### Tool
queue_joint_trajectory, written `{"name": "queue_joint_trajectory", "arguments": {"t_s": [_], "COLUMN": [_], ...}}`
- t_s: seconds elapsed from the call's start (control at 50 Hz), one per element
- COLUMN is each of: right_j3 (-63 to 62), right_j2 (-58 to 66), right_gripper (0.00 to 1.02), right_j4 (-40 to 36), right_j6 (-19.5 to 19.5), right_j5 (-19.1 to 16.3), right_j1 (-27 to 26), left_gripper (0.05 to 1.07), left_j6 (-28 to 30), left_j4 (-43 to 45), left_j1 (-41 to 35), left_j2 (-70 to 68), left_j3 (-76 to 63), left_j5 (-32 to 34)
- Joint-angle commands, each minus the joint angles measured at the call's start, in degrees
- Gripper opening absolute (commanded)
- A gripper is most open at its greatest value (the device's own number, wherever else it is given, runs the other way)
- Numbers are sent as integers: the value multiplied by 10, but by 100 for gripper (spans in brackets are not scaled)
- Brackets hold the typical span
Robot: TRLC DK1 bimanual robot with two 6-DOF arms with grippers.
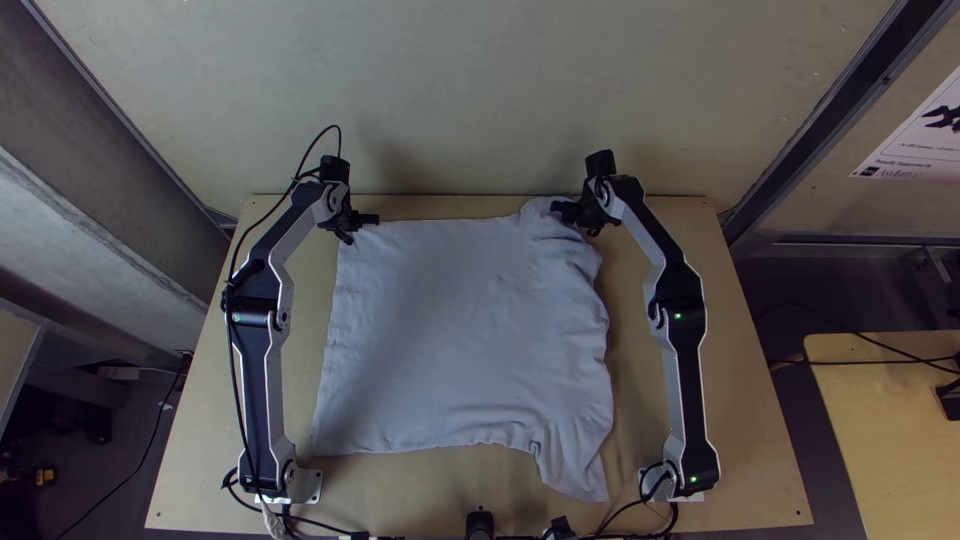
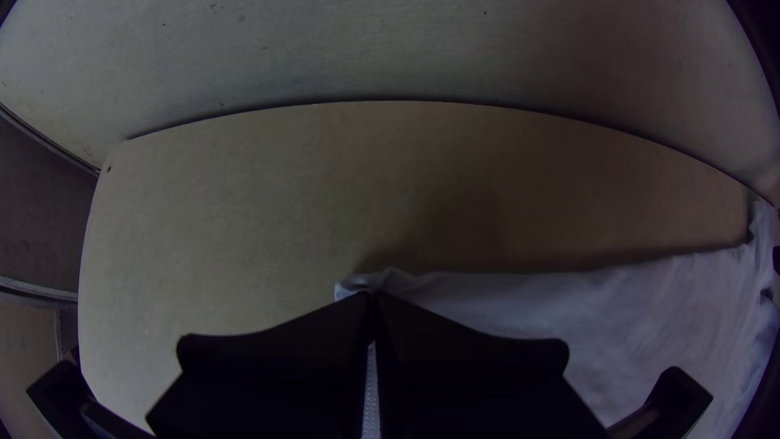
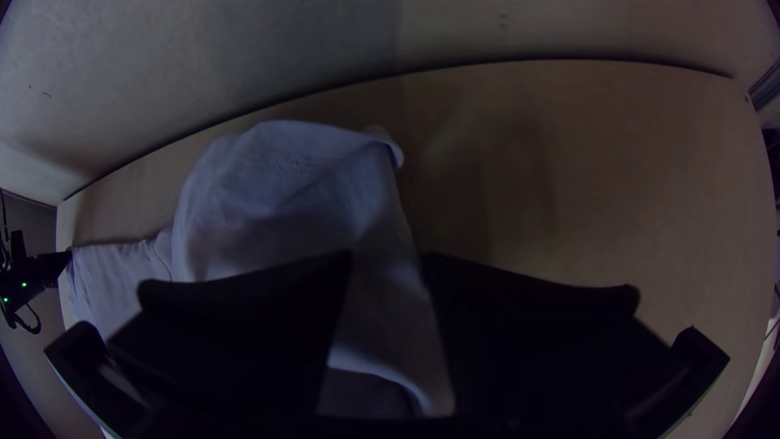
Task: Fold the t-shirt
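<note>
Is made of pale wood, as 1 flat table point(image 1: 750, 450). Carries 1 whitish t-shirt point(image 1: 450, 330), spread mostly flat, rumpled along the right side and stretching nearer at the near right corner. Shows wood left, right and nearer than the t-shirt. Also bears 2 arm bases: 1 just beside the t-shirt's near left corner point(image 1: 303, 485), 1 right of its near right corner point(image 1: 690, 482).

T-shirt point(image 1: 450, 330) on tbl point(image 1: 740, 430) btwn L arm point(image 1: 262, 375) & R arm point(image 1: 688, 375), wall point(image 1: 480, 100) behind.
</note>
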Motion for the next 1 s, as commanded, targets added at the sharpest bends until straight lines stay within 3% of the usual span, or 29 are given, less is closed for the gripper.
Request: {"name": "queue_joint_trajectory", "arguments": {"t_s": [0.0, 0.5, 0.98], "right_j3": [5, 5, 8], "right_j2": [31, -37, -54], "right_gripper": [2, 2, 2], "right_j4": [2, 3, 129], "right_j6": [13, 28, 20], "right_j5": [-3, 15, 19], "right_j1": [1, -59, -81], "left_gripper": [8, 8, 8], "left_j6": [5, -30, -74], "left_j4": [-7, 17, 90], "left_j1": [0, -18, -12], "left_j2": [-12, -19, -17], "left_j3": [12, 64, 72], "left_j5": [2, 6, 6]}}
